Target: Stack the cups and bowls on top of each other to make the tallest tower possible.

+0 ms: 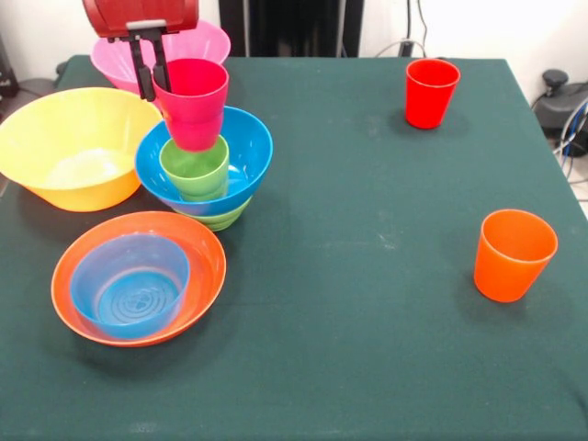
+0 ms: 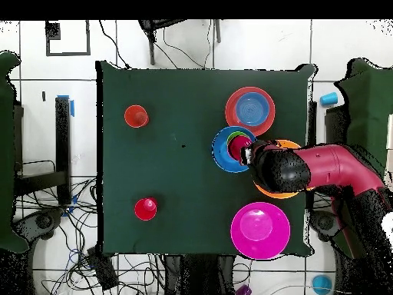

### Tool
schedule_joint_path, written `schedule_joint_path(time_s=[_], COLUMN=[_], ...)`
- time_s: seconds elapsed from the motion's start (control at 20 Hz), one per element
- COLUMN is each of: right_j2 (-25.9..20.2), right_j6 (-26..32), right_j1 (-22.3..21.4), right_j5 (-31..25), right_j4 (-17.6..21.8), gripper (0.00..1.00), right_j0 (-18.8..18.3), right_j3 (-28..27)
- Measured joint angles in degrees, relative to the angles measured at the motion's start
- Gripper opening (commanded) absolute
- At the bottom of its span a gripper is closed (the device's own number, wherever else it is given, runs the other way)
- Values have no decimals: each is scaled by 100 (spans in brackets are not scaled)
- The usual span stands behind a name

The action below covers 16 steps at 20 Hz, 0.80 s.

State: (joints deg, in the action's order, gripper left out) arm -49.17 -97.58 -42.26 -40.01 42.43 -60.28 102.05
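Gripper [image 1: 154, 81] fingers pinch the magenta-pink cup [image 1: 193, 101] by its rim wall — one finger inside, one outside — holding it tilted just above the light green cup [image 1: 195, 167], which sits in the wide blue bowl [image 1: 248, 138] on the small green bowl [image 1: 223, 217]. From that tower, the red cup [image 1: 431, 92] lies around two o'clock, the orange cup [image 1: 514, 254] around four. Glossy, light, stiff plastic — likely slippery, so a rim pinch suits.

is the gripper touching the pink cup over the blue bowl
Touching. In the front view the gripper has one finger outside the magenta-pink cup's rim and the other inside, clamped on its wall.
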Motion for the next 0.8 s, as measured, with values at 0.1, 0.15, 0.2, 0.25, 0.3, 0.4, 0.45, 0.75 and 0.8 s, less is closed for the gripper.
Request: schedule_joint_path(time_s=[0.1,0.15,0.2,0.25,0.3,0.4,0.45,0.75,0.8], right_j2=[12,18,29,36,38,37,37,37,37], right_j6=[0,0,0,0,0,0,0,0,0], right_j1=[2,4,2,3,4,3,4,3,3], right_j5=[43,57,77,96,109,148,169,255,255], right_j4=[20,38,75,115,145,202,224,293,296], gripper=[0,0,0,0,0,0,0,0,0], right_j0=[20,30,46,61,70,84,87,93,94], right_j3=[0,0,1,0,1,0,0,0,0])
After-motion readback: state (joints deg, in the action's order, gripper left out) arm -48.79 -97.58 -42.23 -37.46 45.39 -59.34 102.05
